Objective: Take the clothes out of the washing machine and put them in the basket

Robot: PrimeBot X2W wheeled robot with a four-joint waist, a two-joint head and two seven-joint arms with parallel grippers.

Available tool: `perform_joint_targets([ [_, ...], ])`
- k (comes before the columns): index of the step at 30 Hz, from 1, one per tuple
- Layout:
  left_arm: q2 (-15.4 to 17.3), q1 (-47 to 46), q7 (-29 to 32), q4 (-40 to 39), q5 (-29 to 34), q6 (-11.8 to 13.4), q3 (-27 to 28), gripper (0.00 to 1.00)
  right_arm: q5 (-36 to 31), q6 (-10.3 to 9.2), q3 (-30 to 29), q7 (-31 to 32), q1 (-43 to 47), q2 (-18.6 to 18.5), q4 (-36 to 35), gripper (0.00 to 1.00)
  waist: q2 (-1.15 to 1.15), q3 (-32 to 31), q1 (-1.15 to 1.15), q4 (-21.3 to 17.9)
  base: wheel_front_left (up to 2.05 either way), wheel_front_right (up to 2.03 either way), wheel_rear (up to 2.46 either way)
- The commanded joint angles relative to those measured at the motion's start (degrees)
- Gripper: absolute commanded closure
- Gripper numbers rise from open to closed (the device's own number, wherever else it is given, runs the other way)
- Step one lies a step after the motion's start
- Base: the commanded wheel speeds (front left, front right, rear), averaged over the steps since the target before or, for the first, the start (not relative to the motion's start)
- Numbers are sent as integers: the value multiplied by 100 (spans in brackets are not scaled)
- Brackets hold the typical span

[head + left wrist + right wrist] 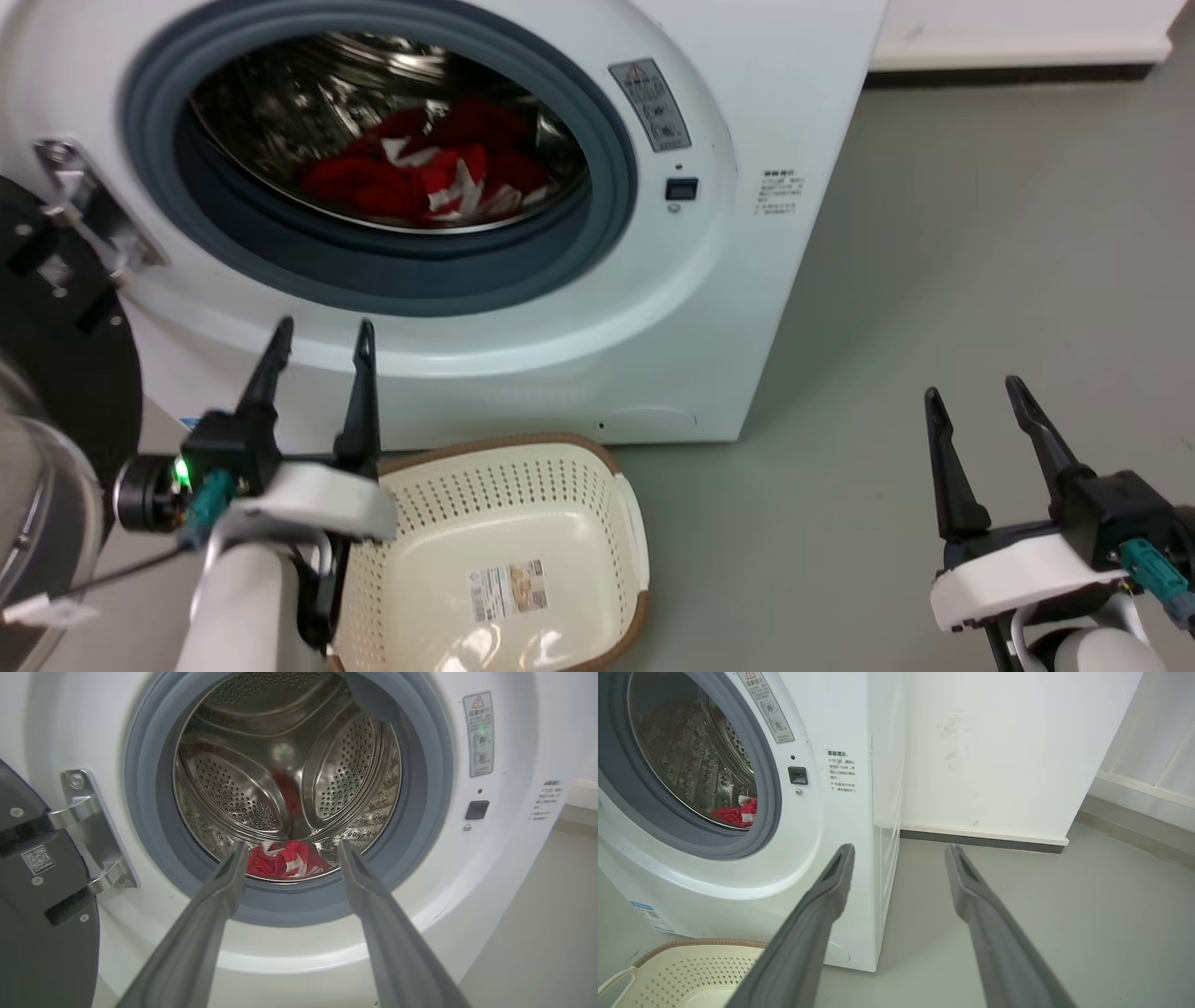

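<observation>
Your clothes (420, 177): crumpled red heap, white stripes, low in drum (271, 103) of washer (747, 280). Your left pincer (323, 324), right pincer (972, 386) both spread apart, empty.

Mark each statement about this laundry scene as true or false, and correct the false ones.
1. The door of the washing machine stands open. True.
2. The red clothes lie in the basket. False: they lie in the drum, and no clothes are seen in the basket.
3. The left pincer is shut on a garment. False: it is open and holds nothing, outside the porthole.
4. The basket stands on the floor in front of the washing machine. True.
5. The right pincer is open, over the floor to the right of the washing machine. True.
</observation>
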Motion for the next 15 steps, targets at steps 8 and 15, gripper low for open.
perform_joint_targets([
  [8, 456, -1429, 4, 1286, -88, -40, 73, 0, 112, -2, 212, -166, -461, -4, -47, 0, 0, 1005, 0, -499, 0, 0, 0],
  [15, 893, -2474, 161, 2174, -155, -64, 62, 0, 291, -3, 370, -326, -771, -2, 16, 0, 0, 1651, 0, -814, 0, 0, 0],
])
